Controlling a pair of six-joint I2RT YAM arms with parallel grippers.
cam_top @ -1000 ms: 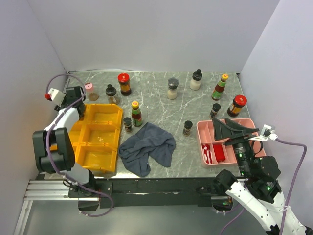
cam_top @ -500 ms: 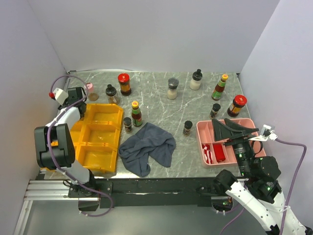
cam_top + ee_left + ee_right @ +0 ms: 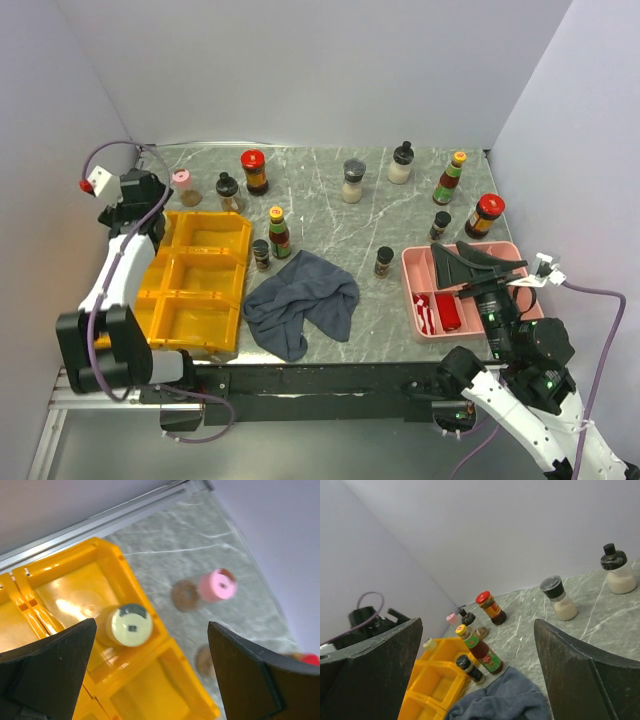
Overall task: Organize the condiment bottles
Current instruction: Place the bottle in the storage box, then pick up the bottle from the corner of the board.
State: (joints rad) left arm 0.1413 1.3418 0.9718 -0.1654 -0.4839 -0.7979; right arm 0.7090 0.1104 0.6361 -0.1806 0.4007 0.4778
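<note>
My left gripper hangs open above the far left corner of the yellow tray. A pale-capped jar stands free in that corner compartment, just inside the left finger. Outside the tray stand a pink-capped jar, a black-capped jar, a red-capped jar, a yellow-capped sauce bottle and a small black-capped jar. Several more bottles stand at the back and right. My right gripper is open and empty over the pink tray.
A dark grey cloth lies crumpled in the middle near the front edge. A red object lies in the pink tray. Walls close in on the left, back and right, with a metal rail along the table's left edge.
My left gripper has opened and drawn back up and to the left from the yellow tray's far corner. The right arm has not moved.
</note>
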